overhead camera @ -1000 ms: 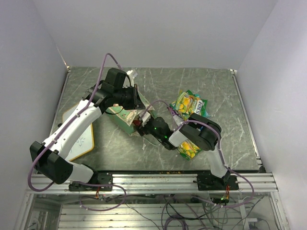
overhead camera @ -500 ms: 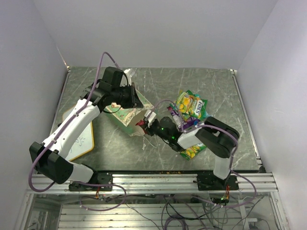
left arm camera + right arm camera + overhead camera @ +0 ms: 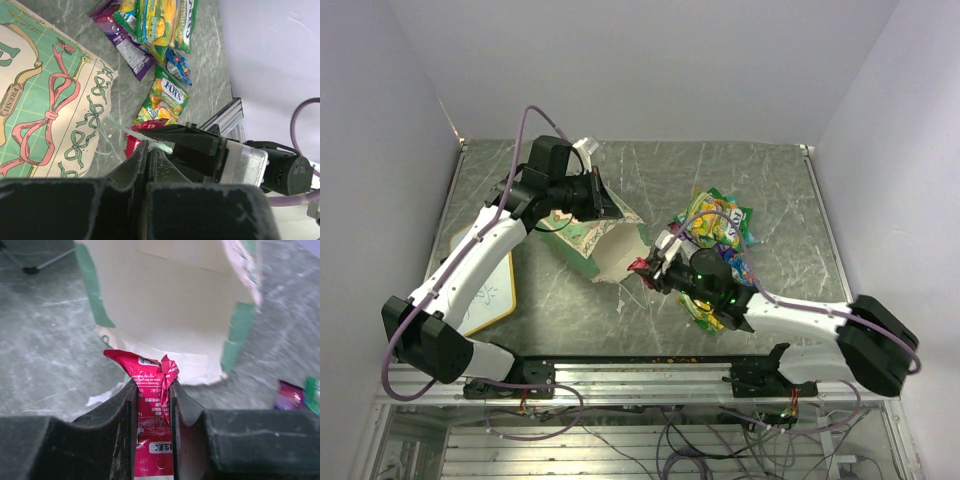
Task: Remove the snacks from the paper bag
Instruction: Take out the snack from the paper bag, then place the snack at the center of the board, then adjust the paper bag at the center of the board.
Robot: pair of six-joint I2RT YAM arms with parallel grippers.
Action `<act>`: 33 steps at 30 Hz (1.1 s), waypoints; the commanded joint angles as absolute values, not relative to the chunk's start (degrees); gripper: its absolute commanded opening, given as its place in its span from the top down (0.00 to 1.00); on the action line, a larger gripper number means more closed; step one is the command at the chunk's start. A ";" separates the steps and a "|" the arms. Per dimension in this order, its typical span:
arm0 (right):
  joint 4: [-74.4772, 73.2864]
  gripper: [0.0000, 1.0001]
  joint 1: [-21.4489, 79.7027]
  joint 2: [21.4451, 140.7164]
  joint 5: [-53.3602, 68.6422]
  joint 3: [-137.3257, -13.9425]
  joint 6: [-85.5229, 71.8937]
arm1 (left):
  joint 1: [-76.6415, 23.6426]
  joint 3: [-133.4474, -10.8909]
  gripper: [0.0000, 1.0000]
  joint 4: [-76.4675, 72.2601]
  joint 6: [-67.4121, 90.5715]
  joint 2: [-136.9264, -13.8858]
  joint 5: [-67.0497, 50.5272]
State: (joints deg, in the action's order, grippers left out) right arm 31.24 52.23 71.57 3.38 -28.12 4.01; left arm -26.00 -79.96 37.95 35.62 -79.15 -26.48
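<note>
Gripping 1 red packet (image 3: 150, 369) in my right claw (image 3: 151, 390), clamped tight on it just outside the paper bag (image 3: 165, 300), I reckon this extraction now needs a carry to the loose snacks (image 3: 716, 222) and a release.

The left arm (image 3: 480, 255) rises from its base at 7 o'clock and its forearm runs toward 1. Its wrist bends so the left gripper (image 3: 607, 205) points to 3 o'clock, jaws nearly together, apparently nipping the paper bag (image 3: 610, 252) at its edge. The right arm (image 3: 800, 315) folds its elbow out at 4 o'clock and stretches toward 10, and the right gripper (image 3: 650, 270) is clamped on a red packet (image 3: 150, 372).
</note>
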 commanded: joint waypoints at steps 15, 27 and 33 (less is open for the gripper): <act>-3.15 1.00 38.11 55.38 -35.40 -34.36 -10.14 | -21.83 -83.59 0.93 12.22 58.50 -76.82 -41.75; -7.99 1.00 34.37 55.33 -29.58 -32.43 -15.09 | -17.76 -73.31 0.93 36.80 43.66 -67.29 -29.32; -9.05 1.00 34.31 55.27 -25.84 -29.41 -18.54 | -15.48 -71.90 0.93 45.29 38.81 -66.84 -23.77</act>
State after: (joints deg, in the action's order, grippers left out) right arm -7.14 34.70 55.66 -28.64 -31.24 -15.11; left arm -17.12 -72.55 36.80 44.05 -67.35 -28.71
